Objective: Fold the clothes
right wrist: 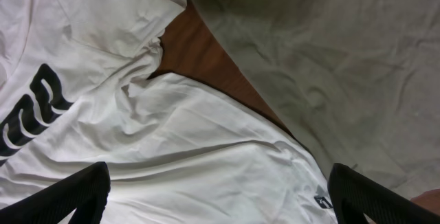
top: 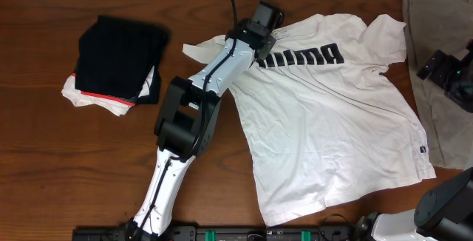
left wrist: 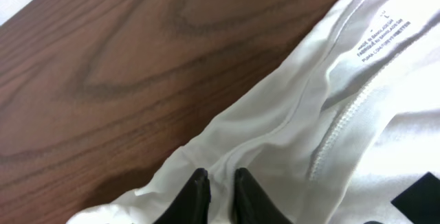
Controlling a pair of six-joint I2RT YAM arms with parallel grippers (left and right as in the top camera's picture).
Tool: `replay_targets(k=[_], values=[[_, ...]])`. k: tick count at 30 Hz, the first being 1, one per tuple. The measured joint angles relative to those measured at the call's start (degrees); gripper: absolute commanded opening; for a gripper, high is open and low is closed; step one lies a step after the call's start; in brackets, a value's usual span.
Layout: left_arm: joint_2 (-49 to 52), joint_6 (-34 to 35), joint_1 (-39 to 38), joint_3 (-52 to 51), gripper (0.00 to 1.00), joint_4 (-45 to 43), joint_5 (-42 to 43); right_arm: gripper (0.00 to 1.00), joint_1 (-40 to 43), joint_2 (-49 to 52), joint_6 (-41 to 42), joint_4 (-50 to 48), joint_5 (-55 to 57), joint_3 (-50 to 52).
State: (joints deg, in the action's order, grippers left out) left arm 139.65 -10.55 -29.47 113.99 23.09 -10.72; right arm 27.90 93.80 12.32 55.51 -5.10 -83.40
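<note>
The white T-shirt (top: 332, 115) lies spread on the table with its black block lettering (top: 307, 56) facing up and a small black hem tag (top: 422, 150) at its lower right. At the shirt's upper left, by the neckline, my left gripper (top: 267, 13) is down on the cloth. In the left wrist view its black fingertips (left wrist: 199, 184) stand almost together with a ridge of the white T-shirt (left wrist: 309, 93) between them, near the printed neck label (left wrist: 381, 37). My right gripper (right wrist: 223, 196) hangs wide open above the olive-grey cloth beside the T-shirt (right wrist: 172, 128), holding nothing.
A black folded garment with a red edge (top: 118, 63) rests on white cloth at the left. A flat olive-grey cloth (top: 436, 123) lies along the right side, its edge beside the shirt; the right wrist view also shows this olive-grey cloth (right wrist: 330, 59). Bare wooden table (top: 74, 167) shows in front.
</note>
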Motion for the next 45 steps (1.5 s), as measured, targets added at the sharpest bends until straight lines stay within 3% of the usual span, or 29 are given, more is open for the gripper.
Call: replay_targets(k=[7, 10, 22, 32, 37, 40, 43, 45], values=[[0.0, 0.24, 0.0, 0.0, 0.21, 1.42, 0.48, 0.99, 0.0, 0.0, 0.0, -0.02, 0.0, 0.0], [0.0, 0.74, 0.0, 0.0, 0.06, 1.51, 0.85, 0.99, 0.0, 0.0, 0.0, 0.0, 0.0, 0.0], [0.0, 0.83, 0.55, 0.0, 0.06, -0.52, 1.33, 0.99, 0.0, 0.0, 0.02, -0.02, 0.0, 0.0], [0.0, 5.05, 5.38, 0.0, 0.06, -5.49, 1.51, 0.99, 0.0, 0.0, 0.02, 0.0, 0.0, 0.0], [0.0, 7.02, 8.24, 0.0, 0.17, -8.68, 3.15, 0.99, 0.0, 0.0, 0.0, -0.02, 0.0, 0.0], [0.0, 7.91, 9.49, 0.0, 0.48, -10.1, 5.09, 0.99, 0.0, 0.0, 0.0, -0.02, 0.0, 0.0], [0.0, 8.07, 10.16, 0.0, 0.53, -10.88, 6.29, 0.99, 0.0, 0.0, 0.0, -0.02, 0.0, 0.0], [0.0, 7.93, 10.43, 0.0, 0.65, -10.8, 6.67, 0.99, 0.0, 0.0, 0.0, 0.0, 0.0, 0.0]])
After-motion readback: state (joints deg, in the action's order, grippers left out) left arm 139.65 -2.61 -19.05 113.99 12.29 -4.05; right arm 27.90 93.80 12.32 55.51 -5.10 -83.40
